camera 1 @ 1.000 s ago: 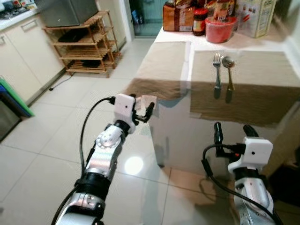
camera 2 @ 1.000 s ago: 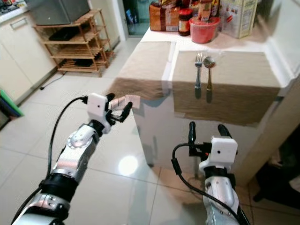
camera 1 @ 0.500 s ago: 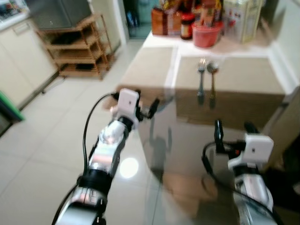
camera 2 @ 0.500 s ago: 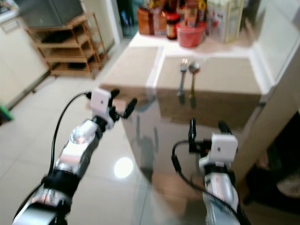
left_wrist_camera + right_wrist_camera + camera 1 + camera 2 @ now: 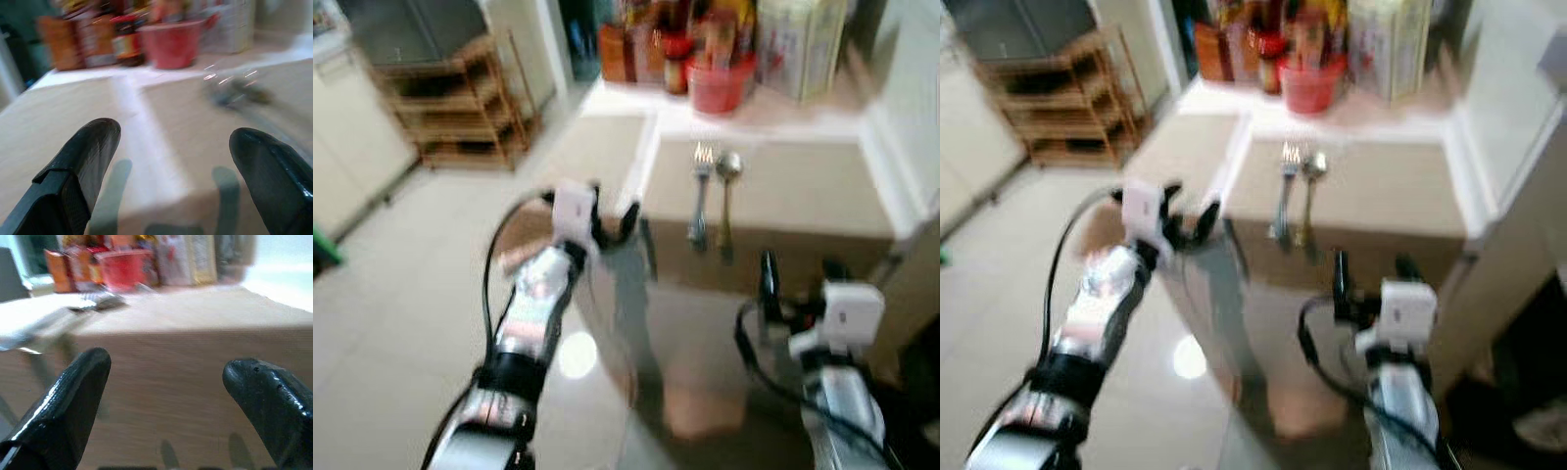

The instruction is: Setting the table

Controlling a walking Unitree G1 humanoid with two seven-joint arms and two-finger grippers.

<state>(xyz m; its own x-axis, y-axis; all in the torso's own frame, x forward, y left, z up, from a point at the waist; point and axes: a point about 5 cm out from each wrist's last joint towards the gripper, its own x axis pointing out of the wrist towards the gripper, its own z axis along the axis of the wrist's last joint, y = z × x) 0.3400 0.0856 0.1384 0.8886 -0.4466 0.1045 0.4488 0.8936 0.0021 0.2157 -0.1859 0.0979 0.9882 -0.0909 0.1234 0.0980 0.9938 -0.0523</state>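
Left fingers [image 5: 83, 161]: we see them spread wide with nothing between, hovering at the near left corner of the counter.
Left gripper [image 5: 609, 217]: raised on its silver arm, level with the counter's front edge.
Right fingers [image 5: 73, 391]: wide apart too, and bare.
Right gripper [image 5: 800, 279]: low, in front of the counter, near the hanging mat edge.
Mats: we spot two beige ones side by side, the left mat [image 5: 592, 147] bare, the right mat [image 5: 783, 186] draping over the front edge.
Fork [image 5: 699, 196]: on the right mat, tines away from us.
Spoon [image 5: 727, 191]: just beside the fork, on its right, parallel.
Counter [image 5: 764, 116]: red bowl [image 5: 718, 86], jars and boxes crowd the far side.
Shelf [image 5: 450, 108]: wooden, well off to the left on the tiled floor [image 5: 401, 255].
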